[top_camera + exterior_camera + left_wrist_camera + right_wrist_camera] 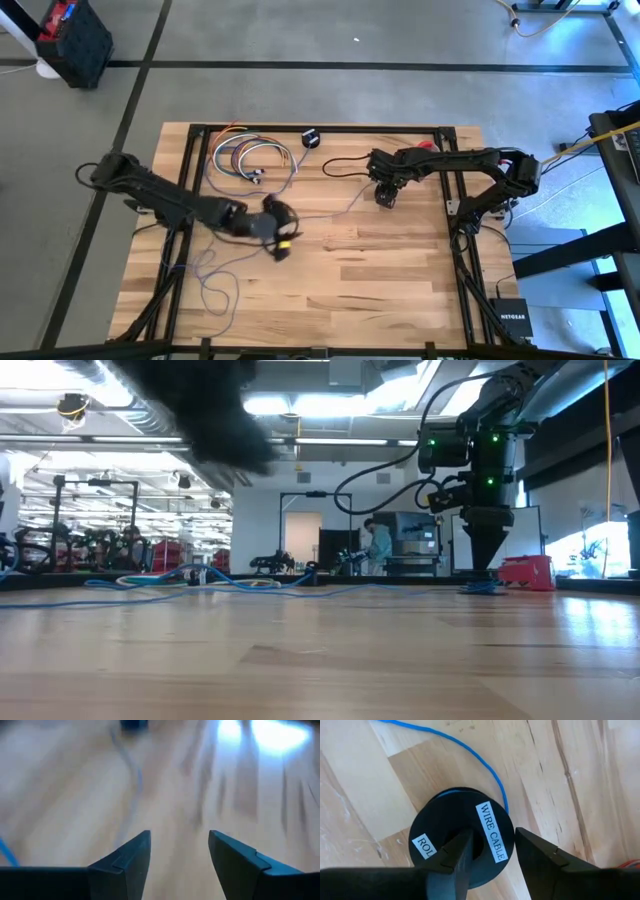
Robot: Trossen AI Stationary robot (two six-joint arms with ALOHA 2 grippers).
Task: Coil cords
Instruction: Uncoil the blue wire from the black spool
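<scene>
Blue cord [470, 751], black spool [465, 840] with white labels.

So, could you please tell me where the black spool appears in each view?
High: hidden under right gripper, right of centre.
Low: spool at right, below that gripper.
Left wrist: too blurred to tell.
Right wrist: lower centre.
Shared: blue cord runs to it.
</scene>
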